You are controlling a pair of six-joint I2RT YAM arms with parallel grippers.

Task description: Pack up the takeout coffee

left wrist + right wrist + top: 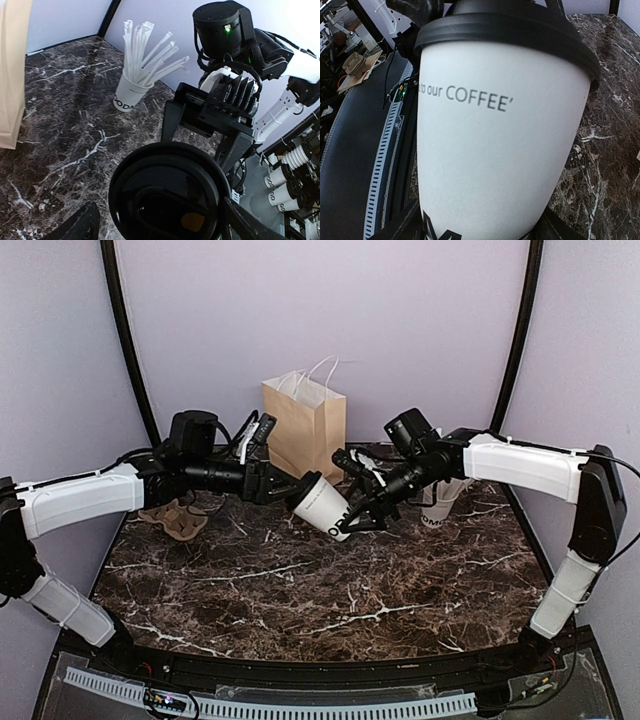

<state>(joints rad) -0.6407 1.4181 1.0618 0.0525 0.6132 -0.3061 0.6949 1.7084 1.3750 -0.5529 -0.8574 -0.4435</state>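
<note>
Left hand [283, 490]: jaws wide, flanking the black lid [167, 197], no contact evident. Takeout coffee [322, 506]: aloft and tilted over the desk [300, 610], before the paper bag [305, 425]. Right hand [358, 515]: clamped on the cup's base end, apparently bearing it for a handover.

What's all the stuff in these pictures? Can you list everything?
takeout coffee: one, white with a black lid, tilted in the air over the table's middle
cup of straws: one, white, standing at the table's back right
paper bag: one, brown, standing at the back centre
cup carrier: one, brown cardboard, on the table's left
spare cups: at least two, white, beyond the table's edge
table: one, dark marble with white veins
left gripper: one, black, open around the lid
right gripper: one, black, gripping the coffee's lower end
</note>
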